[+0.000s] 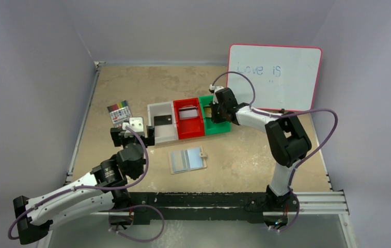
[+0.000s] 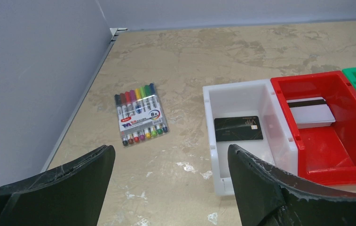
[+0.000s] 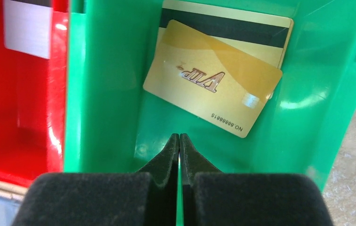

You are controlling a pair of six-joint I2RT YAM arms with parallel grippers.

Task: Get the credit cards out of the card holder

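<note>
The card holder [image 1: 187,160] lies open on the table, pale blue-silvery inside up, with no gripper near it. A black card [image 2: 238,128] lies in the white bin [image 2: 209,108]. A silver-grey card [image 2: 310,113] lies in the red bin [image 2: 326,160]. A gold card [image 3: 213,89] lies on a second gold card with a dark stripe [image 3: 241,28] in the green bin [image 3: 105,94]. My right gripper [image 3: 179,136] is shut and empty, just above the green bin's floor near the gold card. My left gripper [image 2: 170,153] is open and empty, well above the table, just left of the white bin.
A pack of coloured markers [image 2: 140,114] lies left of the bins. A whiteboard [image 1: 274,77] leans at the back right. The three bins stand in a row, white [image 1: 161,135], red [image 1: 189,132], green [image 1: 219,128]. Grey walls close in the left and back.
</note>
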